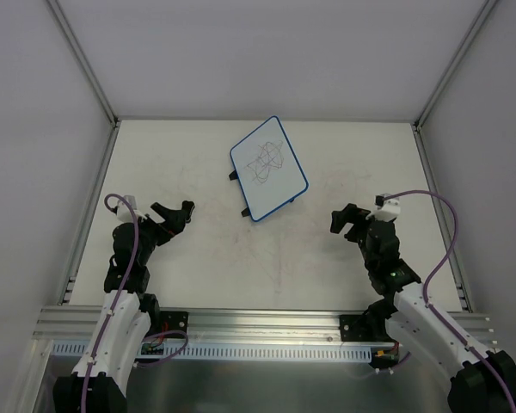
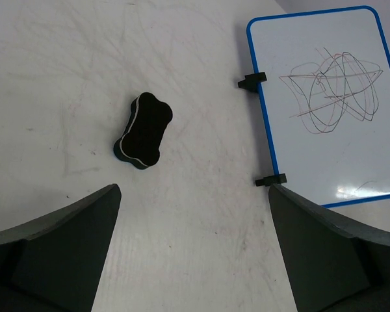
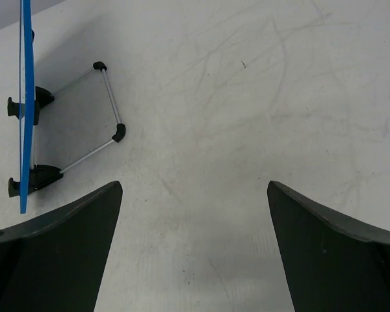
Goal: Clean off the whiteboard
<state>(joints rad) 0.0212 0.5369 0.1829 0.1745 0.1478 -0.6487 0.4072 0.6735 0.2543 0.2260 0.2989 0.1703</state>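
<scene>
My left and right jaws both hang wide open, empty, over the scuffed white bench [image 1: 241, 258]. Ahead of the left jaws lies a black bone-shaped eraser [image 2: 143, 130]; beyond, mid-bench, the scribbled blue-rimmed white rectangular whiteboard [image 1: 268, 169] stands propped

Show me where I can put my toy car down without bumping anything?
The widest bare table lies between the left hand and right hand, nearer than the whiteboard. The far left corner is bare too. It is crowded near the left hand, where the eraser lies, and behind the whiteboard, where its wire stand sticks out.
</scene>
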